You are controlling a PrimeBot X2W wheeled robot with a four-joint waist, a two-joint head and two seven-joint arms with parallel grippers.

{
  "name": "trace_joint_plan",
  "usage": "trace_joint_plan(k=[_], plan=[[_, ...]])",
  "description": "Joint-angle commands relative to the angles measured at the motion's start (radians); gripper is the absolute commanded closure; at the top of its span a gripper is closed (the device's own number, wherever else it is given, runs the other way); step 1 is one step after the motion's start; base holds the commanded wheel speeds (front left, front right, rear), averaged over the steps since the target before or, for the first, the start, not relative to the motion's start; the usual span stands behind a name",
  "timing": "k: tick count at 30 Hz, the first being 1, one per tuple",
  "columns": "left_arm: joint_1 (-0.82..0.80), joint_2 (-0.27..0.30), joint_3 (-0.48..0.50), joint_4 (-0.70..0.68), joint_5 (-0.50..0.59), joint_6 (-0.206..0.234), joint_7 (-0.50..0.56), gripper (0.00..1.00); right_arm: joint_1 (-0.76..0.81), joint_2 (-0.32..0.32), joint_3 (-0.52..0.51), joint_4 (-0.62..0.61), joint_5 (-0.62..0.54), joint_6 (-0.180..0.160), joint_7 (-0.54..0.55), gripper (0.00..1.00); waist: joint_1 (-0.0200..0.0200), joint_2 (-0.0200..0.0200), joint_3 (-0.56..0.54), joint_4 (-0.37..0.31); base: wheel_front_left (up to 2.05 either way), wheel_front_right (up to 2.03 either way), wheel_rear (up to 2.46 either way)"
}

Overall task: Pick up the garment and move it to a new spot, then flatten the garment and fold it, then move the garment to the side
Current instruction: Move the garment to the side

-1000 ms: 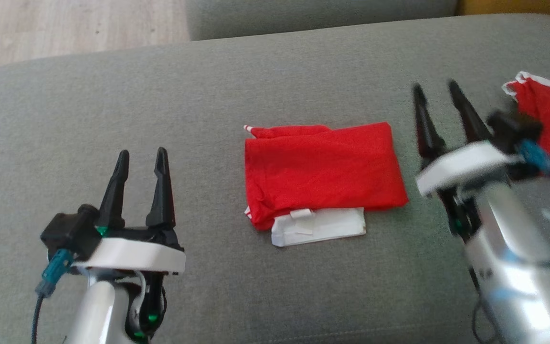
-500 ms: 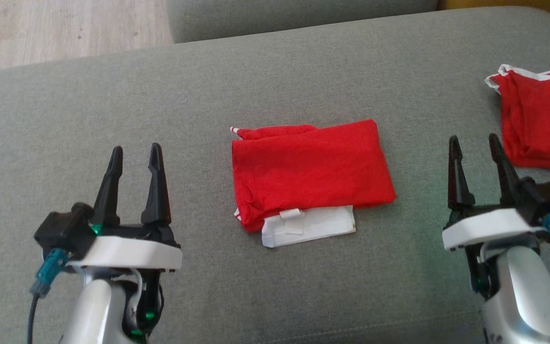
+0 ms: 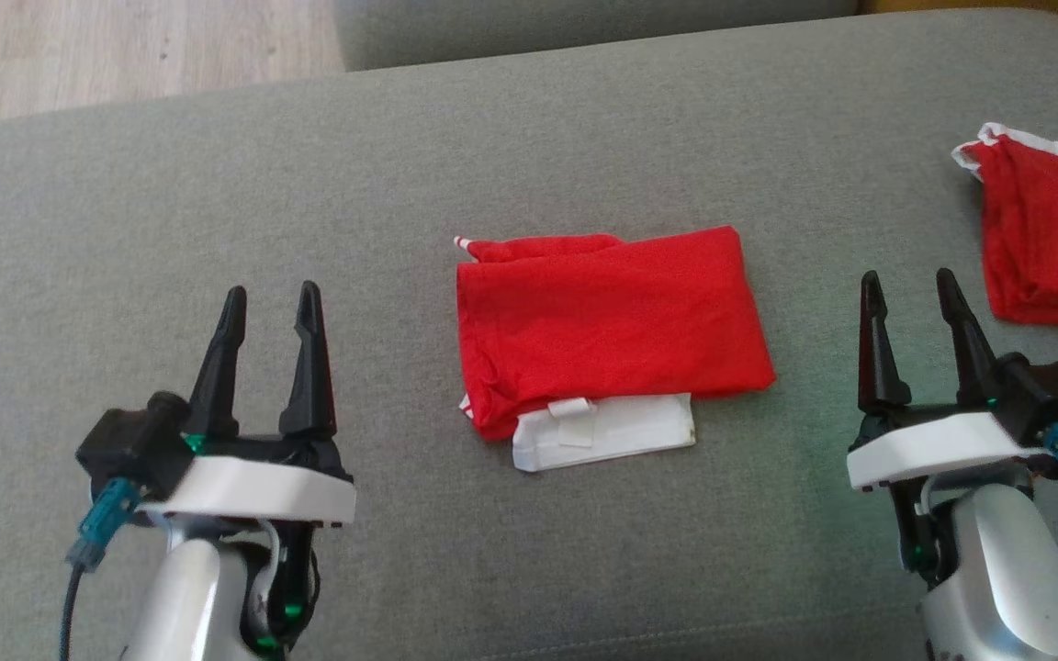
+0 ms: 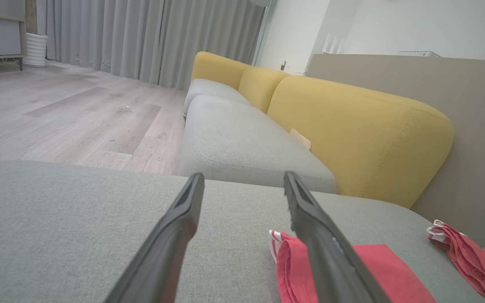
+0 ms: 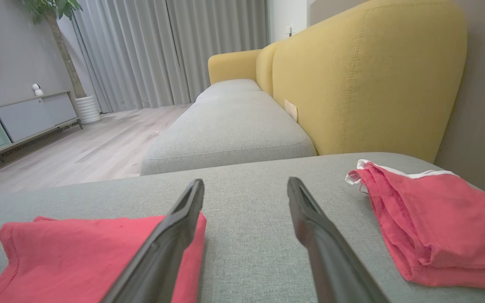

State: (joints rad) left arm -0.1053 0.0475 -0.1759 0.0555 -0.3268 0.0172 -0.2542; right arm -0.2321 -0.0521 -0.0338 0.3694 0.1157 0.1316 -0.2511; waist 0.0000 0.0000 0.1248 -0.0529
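The garment (image 3: 612,321) lies folded in the middle of the grey sofa seat (image 3: 529,138), well away from its edges, with bare seat all around. The left gripper (image 3: 272,292) is off to its left and the right gripper (image 3: 907,275) off to its right, both apart from it, jaws spread wide with nothing between them. A smaller red piece (image 3: 1048,239) with white edging lies by the seat's right edge, near the right gripper. Wooden floor (image 3: 125,46) shows past the far left corner. The garment is a soft red rectangle, a white folded part poking out on the near side, a striped bit at one far corner. The seat is rough woven cloth with rounded corners
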Motion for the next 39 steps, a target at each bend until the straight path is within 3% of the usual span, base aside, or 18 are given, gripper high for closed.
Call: trace_joint_plan(k=[1,17,26,31,32,33,36,39], plan=[[-0.031,0.003,0.027,-0.029,0.008,-0.002,-0.008,0.0,-0.022,0.002,0.026,-0.025,0.005,-0.001,-0.011,0.0,0.0,0.0,0.008,0.007,0.0,0.0,0.0],[-0.084,0.003,-0.039,-0.006,0.01,-0.012,-0.008,0.0,-0.132,0.002,0.1,0.177,0.01,-0.001,0.043,0.0,0.0,0.0,0.128,0.082,0.0,0.0,0.0],[-0.099,0.003,-0.049,-0.003,0.005,-0.007,-0.008,0.0,-0.197,0.002,0.119,0.354,0.048,-0.001,0.114,0.0,0.0,0.0,0.14,0.116,0.0,0.0,0.0],[-0.096,0.003,-0.041,-0.002,0.006,-0.005,-0.008,0.0,-0.22,0.002,0.187,0.438,0.101,-0.001,0.145,0.02,0.0,0.0,0.136,0.118,0.0,0.0,0.0],[-0.094,0.003,-0.038,-0.003,0.007,-0.004,-0.008,0.0,-0.225,0.002,0.203,0.447,0.111,-0.001,0.146,0.62,0.0,0.0,0.134,0.113,0.0,0.0,0.0],[-0.091,0.003,-0.034,-0.003,0.008,-0.003,-0.008,0.0,-0.229,0.002,0.217,0.454,0.117,-0.001,0.144,1.0,0.0,0.0,0.131,0.108,0.0,0.0,0.0],[-0.084,0.003,-0.028,-0.002,0.013,-0.006,-0.008,0.0,-0.248,0.002,0.258,0.458,0.108,-0.001,0.118,1.0,0.0,0.0,0.12,0.082,0.0,0.0,0.0],[-0.079,0.003,-0.023,-0.007,0.021,-0.011,-0.008,0.0,-0.287,-0.002,0.259,0.454,0.016,-0.001,0.071,1.0,0.0,0.0,0.106,0.036,0.0,0.0,0.0]])
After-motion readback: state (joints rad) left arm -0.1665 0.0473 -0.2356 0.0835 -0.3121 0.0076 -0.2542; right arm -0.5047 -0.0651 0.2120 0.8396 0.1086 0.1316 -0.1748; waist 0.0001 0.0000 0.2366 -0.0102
